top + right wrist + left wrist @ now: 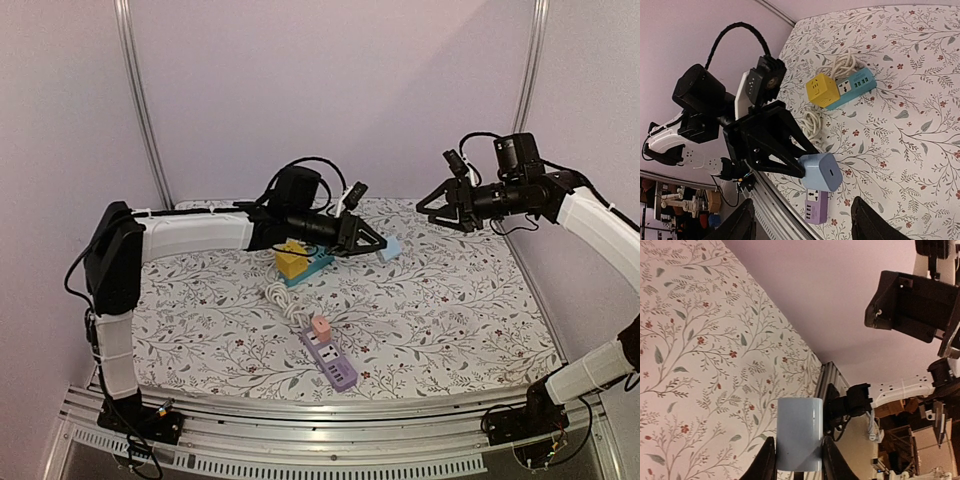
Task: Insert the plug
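Two power strips lie on the flowered tablecloth [450, 310]. The nearer one, a purple power strip [334, 362], sits at centre, angled, with a pink block [321, 326] seated on its far end. Just beyond it a white cord [279, 295] lies in loose coils. The cord reaches back toward a teal power strip [312, 267], which carries a yellow cube [290, 261] on its left end.

Above and just to the right of the teal strip, the left gripper [378, 245] reaches in from the left on a level arm. It is clamped on the light-blue cube plug [392, 249]. The left wrist view shows the plug pinched between the two fingers [766, 460], its body jutting forward past the tips. The right wrist view shows a small slot on the plug's outward face. The plug appears lifted off the cloth, over the far-centre part of the table. It is well apart from the purple strip and nearer to the teal one.

At far right, higher up, the right gripper [432, 207] points left toward the plug. Its jaws stand partly apart with nothing between them, and it is well clear of the plug and of both strips.
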`<state>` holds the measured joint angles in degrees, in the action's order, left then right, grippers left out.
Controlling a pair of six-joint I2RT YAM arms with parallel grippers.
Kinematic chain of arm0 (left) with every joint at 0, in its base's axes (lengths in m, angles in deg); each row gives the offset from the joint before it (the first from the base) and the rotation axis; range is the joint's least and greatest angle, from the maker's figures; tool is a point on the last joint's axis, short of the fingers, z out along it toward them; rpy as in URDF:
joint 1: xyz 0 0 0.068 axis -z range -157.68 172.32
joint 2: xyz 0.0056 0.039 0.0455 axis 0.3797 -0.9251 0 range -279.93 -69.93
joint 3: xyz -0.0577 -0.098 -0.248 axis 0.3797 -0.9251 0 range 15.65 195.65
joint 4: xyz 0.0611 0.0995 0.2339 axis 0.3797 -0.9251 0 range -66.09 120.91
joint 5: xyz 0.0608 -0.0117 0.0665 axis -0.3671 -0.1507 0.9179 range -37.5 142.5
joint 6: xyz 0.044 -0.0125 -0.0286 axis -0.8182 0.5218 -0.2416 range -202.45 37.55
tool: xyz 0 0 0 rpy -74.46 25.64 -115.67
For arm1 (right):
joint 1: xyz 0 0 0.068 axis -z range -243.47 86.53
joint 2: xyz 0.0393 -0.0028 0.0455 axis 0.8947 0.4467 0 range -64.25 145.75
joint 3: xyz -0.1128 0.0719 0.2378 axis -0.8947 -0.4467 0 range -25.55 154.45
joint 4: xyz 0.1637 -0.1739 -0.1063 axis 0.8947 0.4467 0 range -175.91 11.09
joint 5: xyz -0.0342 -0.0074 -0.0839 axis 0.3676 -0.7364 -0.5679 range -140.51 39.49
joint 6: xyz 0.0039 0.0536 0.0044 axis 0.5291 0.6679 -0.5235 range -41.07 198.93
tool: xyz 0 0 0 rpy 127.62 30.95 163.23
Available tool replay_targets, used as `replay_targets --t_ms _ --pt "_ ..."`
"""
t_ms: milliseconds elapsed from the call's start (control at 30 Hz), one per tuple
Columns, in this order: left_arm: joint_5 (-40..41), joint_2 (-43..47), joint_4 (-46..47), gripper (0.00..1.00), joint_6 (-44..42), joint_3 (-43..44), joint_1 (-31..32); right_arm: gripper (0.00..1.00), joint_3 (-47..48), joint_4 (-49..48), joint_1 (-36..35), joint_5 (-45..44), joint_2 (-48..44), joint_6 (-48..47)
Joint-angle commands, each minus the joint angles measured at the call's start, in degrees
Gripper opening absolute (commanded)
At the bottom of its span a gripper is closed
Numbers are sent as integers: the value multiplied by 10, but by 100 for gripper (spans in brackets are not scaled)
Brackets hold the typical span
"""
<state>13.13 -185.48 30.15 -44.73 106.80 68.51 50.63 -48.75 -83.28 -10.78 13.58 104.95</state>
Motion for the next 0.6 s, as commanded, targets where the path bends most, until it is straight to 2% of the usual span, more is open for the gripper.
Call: replay_targets --t_ms 0,100,267,567 --pt "-147 30 244 0 193 -64 -12 64 -16 -98 0 160 3 7" --pt "-169 46 416 0 320 -111 -22 64 -8 -106 -5 202 14 10" --pt "-208 53 532 0 418 -126 -31 63 0 -116 -29 245 35 18" --pt "-246 66 577 0 463 -129 -34 59 7 -132 -71 251 53 45"
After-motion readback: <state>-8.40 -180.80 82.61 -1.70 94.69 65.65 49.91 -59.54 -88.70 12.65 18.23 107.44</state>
